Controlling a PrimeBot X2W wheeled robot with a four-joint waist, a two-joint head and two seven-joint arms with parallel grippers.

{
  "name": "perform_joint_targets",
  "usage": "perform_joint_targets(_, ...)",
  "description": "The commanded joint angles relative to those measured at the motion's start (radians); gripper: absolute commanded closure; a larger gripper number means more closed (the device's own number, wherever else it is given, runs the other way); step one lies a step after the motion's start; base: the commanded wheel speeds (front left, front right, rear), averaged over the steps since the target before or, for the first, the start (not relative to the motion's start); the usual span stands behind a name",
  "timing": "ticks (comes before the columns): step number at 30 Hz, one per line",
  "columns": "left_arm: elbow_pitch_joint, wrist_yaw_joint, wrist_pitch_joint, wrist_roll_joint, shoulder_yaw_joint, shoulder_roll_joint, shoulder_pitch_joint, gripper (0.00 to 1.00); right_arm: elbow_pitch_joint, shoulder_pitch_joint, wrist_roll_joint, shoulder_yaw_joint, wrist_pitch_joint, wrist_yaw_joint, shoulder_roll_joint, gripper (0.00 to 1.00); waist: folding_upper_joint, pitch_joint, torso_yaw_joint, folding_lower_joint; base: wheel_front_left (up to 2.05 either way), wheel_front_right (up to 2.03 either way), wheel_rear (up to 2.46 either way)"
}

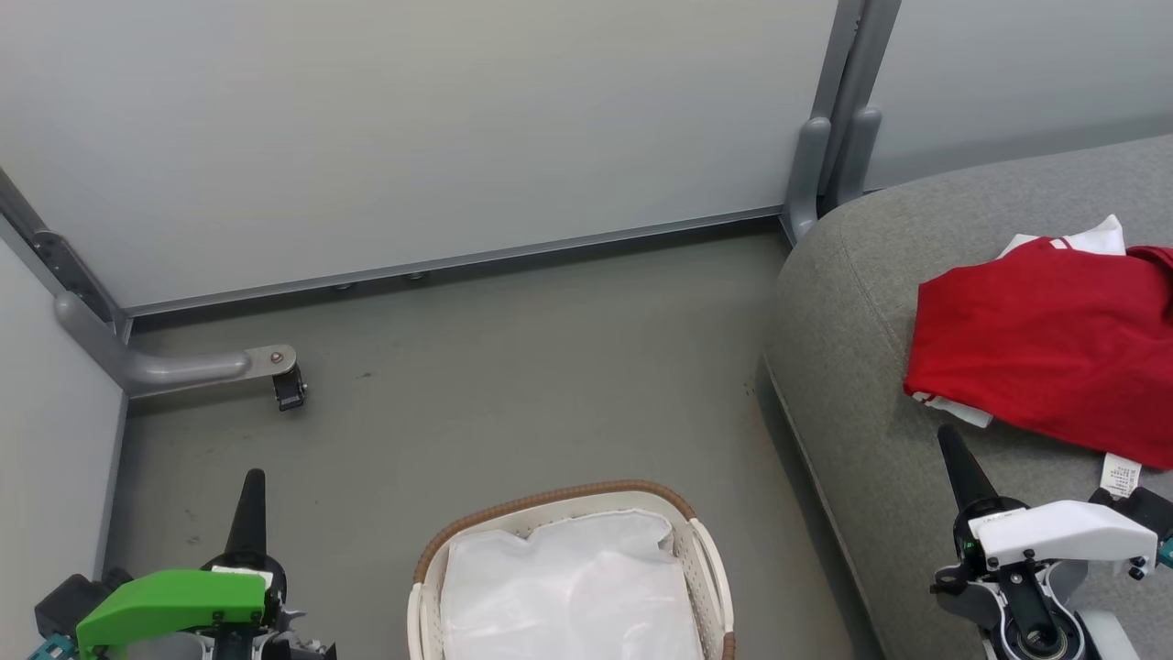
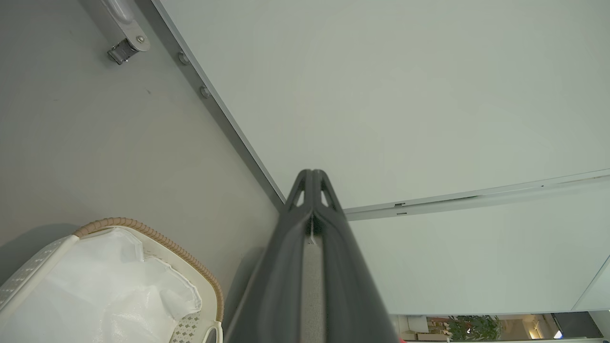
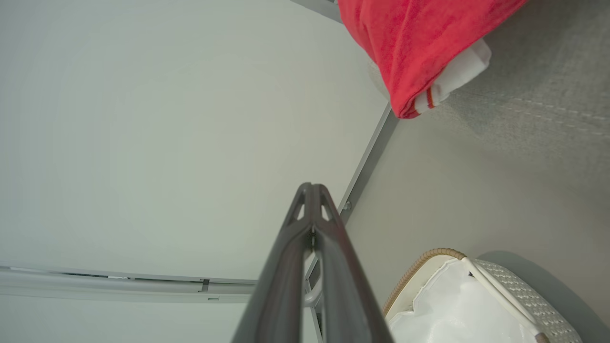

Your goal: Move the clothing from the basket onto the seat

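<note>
Open floor point(image 1: 513, 367) lies between the basket point(image 1: 704, 559) and the wall panels point(image 1: 412, 137); a caster foot point(image 1: 266, 362) juts onto it from the left panel. The basket mouth is open from above, holding the white liner point(image 1: 568, 587); the seat point(image 1: 852, 302) rises close on its right; the clothing point(image 1: 1045, 339) covers part of the cushion top; a grey post point(image 1: 829, 156) stands at the seat's far corner.

Grey floor point(image 1: 513, 385) w/ white basket point(image 1: 550, 500) at 6 o'clock; grey seat point(image 1: 852, 302) at 3 o'clock, red clothing point(image 1: 1045, 339) atop.
</note>
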Motion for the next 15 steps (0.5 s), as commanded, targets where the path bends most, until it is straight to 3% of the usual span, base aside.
perform_joint_targets(1, -0.011, -0.003, 0.006, -0.023, 0.004, 0.006, -0.029, 1.00, -0.011, 0.001, 0.025, -0.006, 0.006, 0.000, -0.006, 1.00, 0.0000, 0.000, -0.001, 0.0000, 0.00, 0.00, 0.00)
perform_joint_targets(15, -0.021, -0.007, 0.036, -0.134, 0.013, 0.007, -0.041, 1.00, -0.022, 0.003, 0.141, -0.022, 0.036, 0.000, -0.007, 1.00, 0.0000, -0.003, -0.007, 0.0000, 0.00, 0.00, 0.00)
